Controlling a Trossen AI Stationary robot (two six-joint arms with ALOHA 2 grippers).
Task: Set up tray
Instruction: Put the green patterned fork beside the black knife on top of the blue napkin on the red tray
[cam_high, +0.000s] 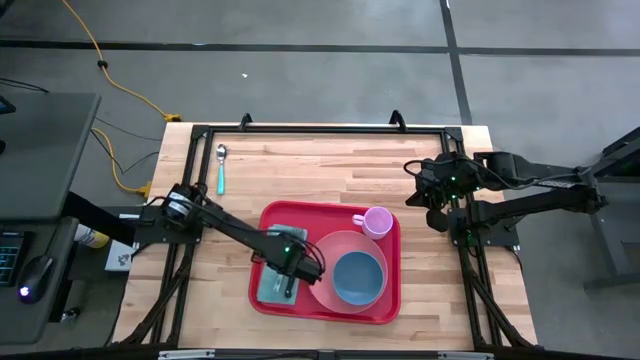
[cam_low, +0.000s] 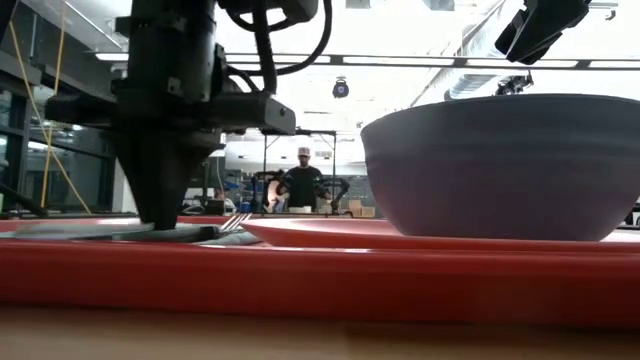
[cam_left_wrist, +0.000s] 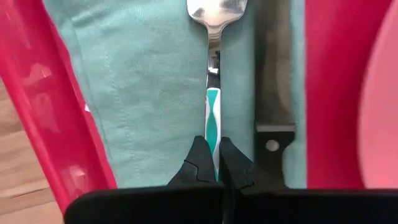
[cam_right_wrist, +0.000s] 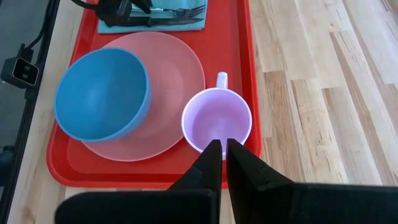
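On the upper left of the wooden tabletop (cam_high: 300, 170), in the high view, a spoon (cam_high: 221, 167) with a teal handle lies by itself, well apart from everything else.

Lower and closer to the middle of that frame sits the tray (cam_high: 385, 312), big and red with a raised rim. At its left end lies a teal cloth napkin (cam_left_wrist: 143, 93). The left hand (cam_high: 291, 283) is down on that napkin. Its two fingers are pressed together, pinching the teal and white handle of a fork (cam_left_wrist: 212, 112). A knife (cam_left_wrist: 273, 93) with a dark handle lies just beside the fork on the same napkin.

Next, going right, comes a round pink plate (cam_high: 330, 255) on the tray, with a blue bowl (cam_high: 358, 277) sitting on it. Above the plate, near the tray's upper right corner, stands a small pink mug (cam_high: 376, 222), touching the plate's edge or nearly so.

At the right edge of the tabletop waits the right hand (cam_high: 436, 192), off the tray, with its fingers pressed together and holding nothing.

The tray looks like stiff, smooth plastic, so it may be a bit slippery. With dishes on it, it is likely heavier and could tip. The rim looks like the best place to hold it, kept level. The spoon seems to be the last thing to bring over.
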